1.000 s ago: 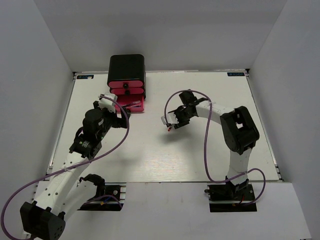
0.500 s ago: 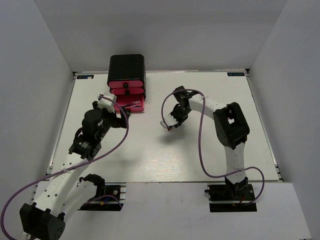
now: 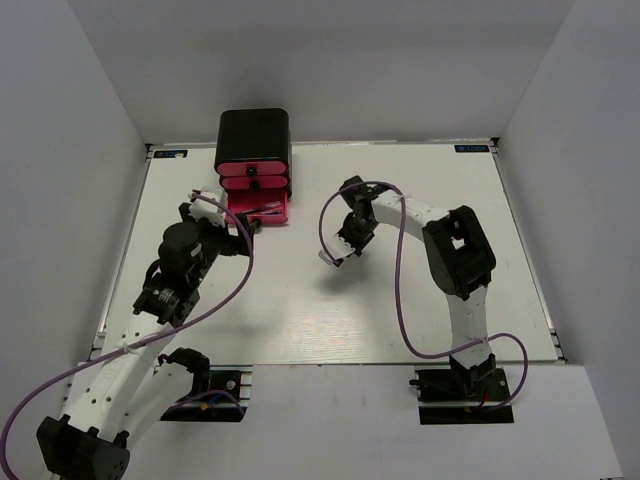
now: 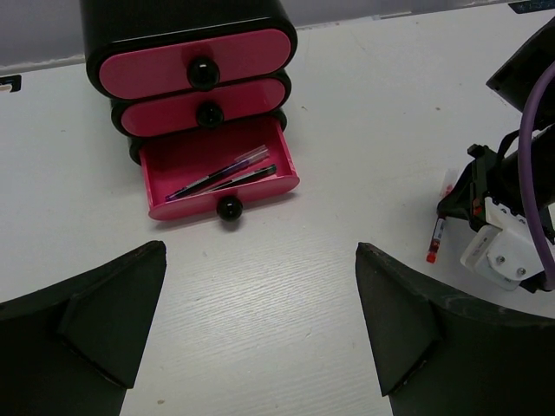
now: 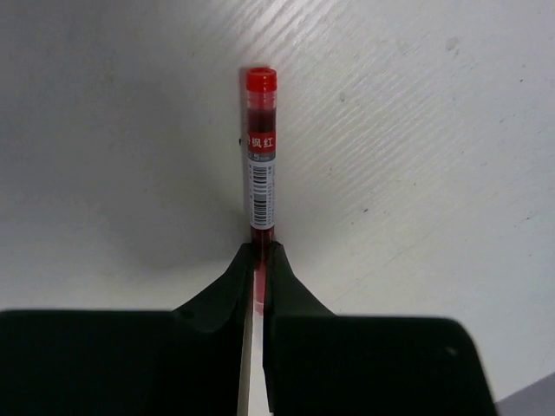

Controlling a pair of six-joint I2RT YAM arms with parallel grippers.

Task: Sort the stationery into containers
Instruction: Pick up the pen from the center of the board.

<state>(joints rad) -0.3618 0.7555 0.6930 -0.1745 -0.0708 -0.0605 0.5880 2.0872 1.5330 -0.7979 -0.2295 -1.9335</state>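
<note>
Pinches the thin red-white pen [image 5: 260, 147] in the right claw [image 5: 258, 253], jaws closed flat on the barrel just behind the printed label, with the red cap pointing away from the wrist. Hard to say how much barrel runs back between the fingers. Has it still down at the bench [image 3: 300, 320], off to the right of the black cabinet [image 4: 186, 26] and well apart from it. Holds the left claw [image 4: 260, 299] spread wide and empty, high over the bench in front of the bottom drawer [image 4: 186, 206]. Shows that drawer pulled out, two dark pens [image 4: 227, 176] lying slantwise inside (upper two drawers shut). Looks like the grasping step, with all of the crossing to the drawer yet to do. Expect a light, stiff, slick plastic tube: almost no weight to fight, but smooth enough to swivel or slide between narrow pads if held toward one end. Better to grip near mid-barrel, across the label, where the balance probably sits. Failing that, move gently and avoid sharp wrist turns. Lay it in along the slant of the pens already there, since the drawer seems barely long enough for a pen set straight. Release low, so as not to bounce it off the rim.
</note>
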